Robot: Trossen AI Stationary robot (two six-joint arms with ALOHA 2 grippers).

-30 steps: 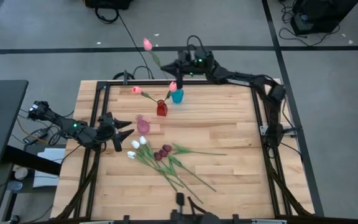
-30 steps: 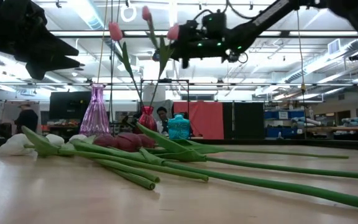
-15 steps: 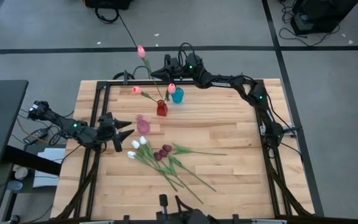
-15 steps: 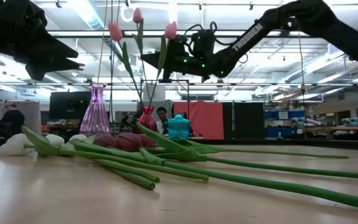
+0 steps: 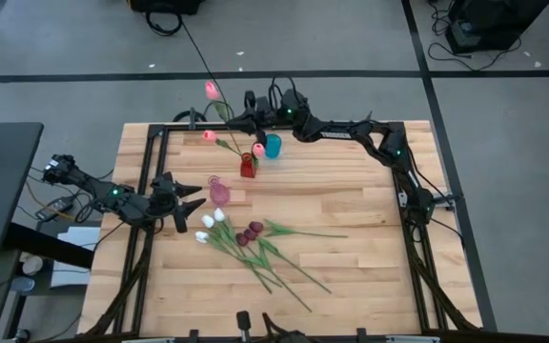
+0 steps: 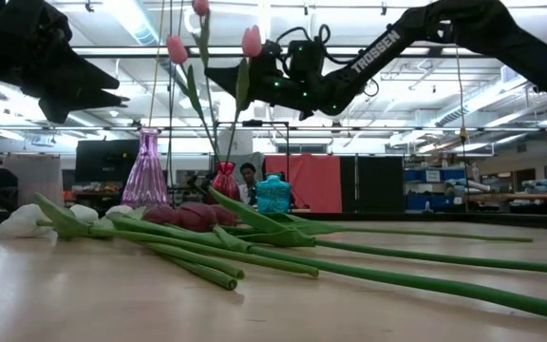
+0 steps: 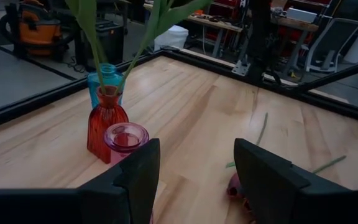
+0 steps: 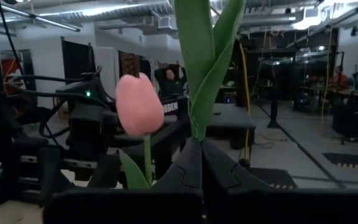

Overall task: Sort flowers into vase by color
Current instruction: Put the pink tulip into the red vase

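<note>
The right gripper hangs over the table's far edge, pinched tight on the stem of a pink tulip whose lower end reaches toward the red vase. That vase already carries two pink tulips; a blue vase stands just beside it and a pink glass vase sits nearer the left edge. The left gripper waits well above the table by the left edge, fingers half open and empty. White tulips and maroon tulips lie in a loose heap toward the near edge. The risk here is the thin stem missing the narrow neck and sliding down outside it. A sideways push could also tip the red vase or knock it against the blue one.
</note>
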